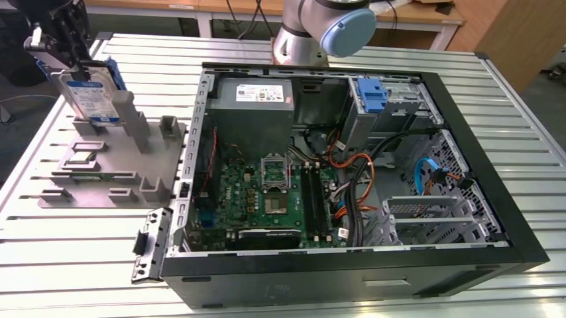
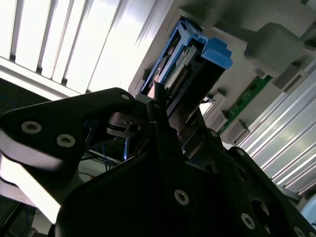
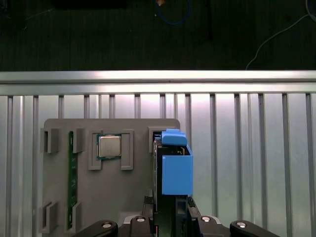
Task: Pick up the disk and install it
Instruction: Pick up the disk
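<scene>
Facing the exterior view is the disk's [image 1: 89, 98] label.

This is looking like a robotics lab or electronics workshop: a robot arm [image 1: 329, 30] is standing at the edge of a slotted aluminium desk [image 1: 71, 265], where an opened desktop computer case [image 1: 354, 278] is lying with its motherboard [image 1: 265, 192] showing. A grey fixture plate [image 1: 97, 189] is sitting beside the case, holding loose computer parts, and wooden workbenches [image 1: 142, 5] are standing behind.
</scene>
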Action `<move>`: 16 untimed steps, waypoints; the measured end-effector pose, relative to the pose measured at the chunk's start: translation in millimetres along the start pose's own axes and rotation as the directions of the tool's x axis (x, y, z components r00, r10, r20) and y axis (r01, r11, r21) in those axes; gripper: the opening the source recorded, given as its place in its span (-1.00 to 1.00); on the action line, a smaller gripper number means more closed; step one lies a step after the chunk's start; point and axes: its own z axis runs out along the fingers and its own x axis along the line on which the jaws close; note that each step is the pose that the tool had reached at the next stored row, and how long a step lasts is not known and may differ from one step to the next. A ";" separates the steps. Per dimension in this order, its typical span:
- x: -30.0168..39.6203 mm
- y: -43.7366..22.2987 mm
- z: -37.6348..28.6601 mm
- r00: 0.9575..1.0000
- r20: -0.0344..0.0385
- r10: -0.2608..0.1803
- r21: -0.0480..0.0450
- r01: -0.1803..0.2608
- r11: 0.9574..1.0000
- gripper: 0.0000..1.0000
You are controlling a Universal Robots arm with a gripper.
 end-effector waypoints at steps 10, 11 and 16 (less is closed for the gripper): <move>-0.1 0.0 -1.9 1.000 0.000 0.000 0.000 0.000 1.000 -0.31; -0.1 0.0 -2.0 1.000 0.000 0.000 0.000 0.000 1.000 -0.31; -0.3 0.2 -7.5 1.000 0.000 0.000 0.000 0.000 1.000 -0.31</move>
